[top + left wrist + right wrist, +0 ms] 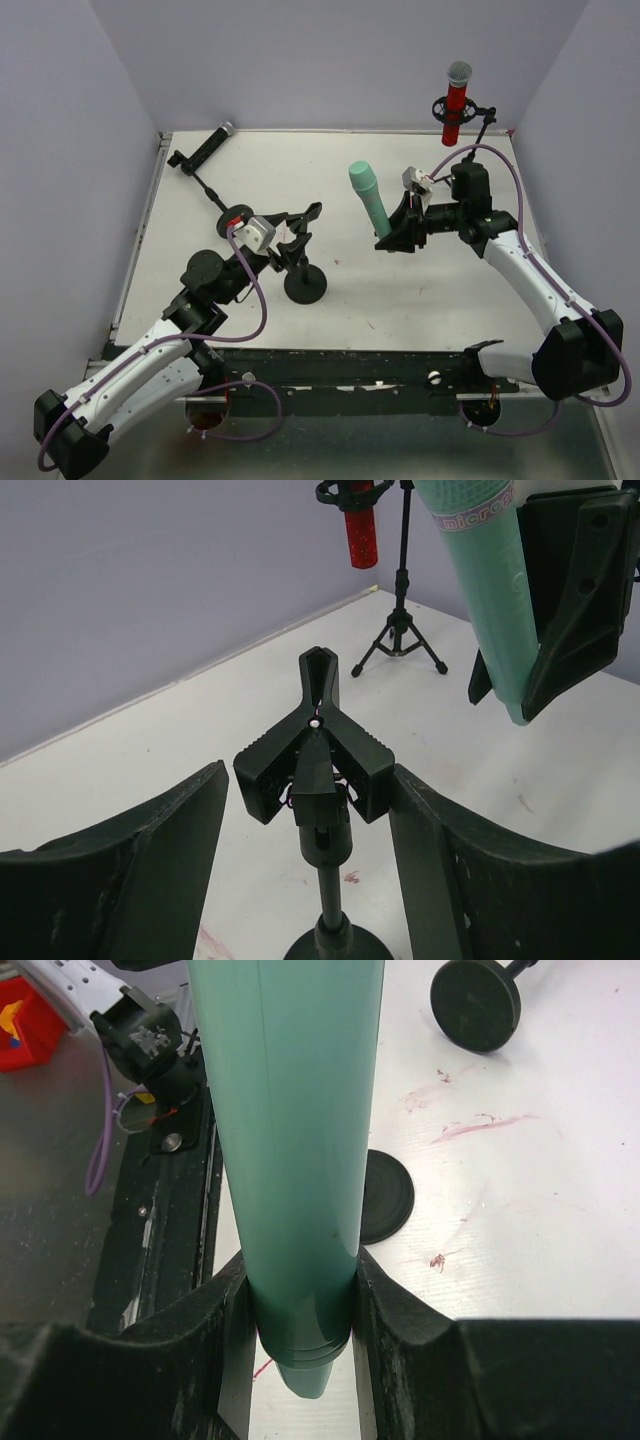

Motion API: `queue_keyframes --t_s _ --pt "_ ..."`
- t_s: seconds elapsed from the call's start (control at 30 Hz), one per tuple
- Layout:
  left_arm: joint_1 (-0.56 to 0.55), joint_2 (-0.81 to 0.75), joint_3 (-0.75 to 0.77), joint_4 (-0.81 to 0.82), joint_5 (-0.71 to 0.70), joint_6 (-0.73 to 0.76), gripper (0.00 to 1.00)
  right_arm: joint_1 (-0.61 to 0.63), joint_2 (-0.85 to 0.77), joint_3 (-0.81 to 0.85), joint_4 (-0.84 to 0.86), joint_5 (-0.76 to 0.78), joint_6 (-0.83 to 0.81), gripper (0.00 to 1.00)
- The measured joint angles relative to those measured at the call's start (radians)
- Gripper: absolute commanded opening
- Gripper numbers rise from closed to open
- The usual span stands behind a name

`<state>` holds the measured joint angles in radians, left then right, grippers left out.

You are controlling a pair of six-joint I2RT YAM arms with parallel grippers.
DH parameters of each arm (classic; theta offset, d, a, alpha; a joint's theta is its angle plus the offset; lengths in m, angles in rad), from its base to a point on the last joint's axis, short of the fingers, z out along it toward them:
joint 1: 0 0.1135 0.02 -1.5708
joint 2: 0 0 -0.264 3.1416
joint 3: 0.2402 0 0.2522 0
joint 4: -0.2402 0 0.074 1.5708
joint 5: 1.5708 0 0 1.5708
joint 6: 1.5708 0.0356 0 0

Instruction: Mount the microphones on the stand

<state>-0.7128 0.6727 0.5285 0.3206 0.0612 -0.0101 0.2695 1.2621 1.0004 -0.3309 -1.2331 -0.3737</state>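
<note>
We see the mint-green microphone held off the worktop right of centre. It tilts, head up and toward the far left, and its lower end hangs free. The right gripper is clamped on it near that lower end, one finger pressed to each side of the barrel. The right arm rises from its base at the near right and bends at the elbow, its wrist turned toward the middle of the worktop.

Just left of the microphone stands the round-based stand, upright, with its black clip at the top and the clip's upper tips together. The left gripper has its fingers apart, one on each side of the clip's wings. We cannot tell whether they touch the wings. The left arm reaches in low from the near left, forearm angled toward the centre.

The red microphone sits upright in the tripod stand at the far right corner. The black microphone lies at a slant near the far left corner, carried by a black stand.

Both wrist views cut off the green microphone's head, and in the top view the left gripper hides much of the clip
</note>
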Motion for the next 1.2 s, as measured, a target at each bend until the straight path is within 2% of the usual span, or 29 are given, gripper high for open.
queue_keyframes --t_s 0.63,0.7,0.8,0.87,1.2 --pt "0.000 0.010 0.000 0.015 -0.013 0.014 0.71 0.000 0.000 0.000 -0.001 -0.011 -0.001 0.07" --pt "0.000 0.010 0.000 0.015 -0.014 0.014 0.58 0.000 0.000 0.000 -0.002 -0.012 -0.001 0.07" --pt "0.000 0.010 0.000 0.014 -0.016 0.017 0.31 0.000 0.000 0.000 -0.002 -0.012 -0.001 0.07" --pt "0.000 0.008 0.001 0.014 -0.016 0.020 0.22 0.000 0.000 0.000 -0.002 -0.012 -0.001 0.07" --pt "0.000 -0.010 0.004 -0.016 -0.008 0.029 0.20 0.000 0.001 0.000 -0.011 -0.012 -0.013 0.07"
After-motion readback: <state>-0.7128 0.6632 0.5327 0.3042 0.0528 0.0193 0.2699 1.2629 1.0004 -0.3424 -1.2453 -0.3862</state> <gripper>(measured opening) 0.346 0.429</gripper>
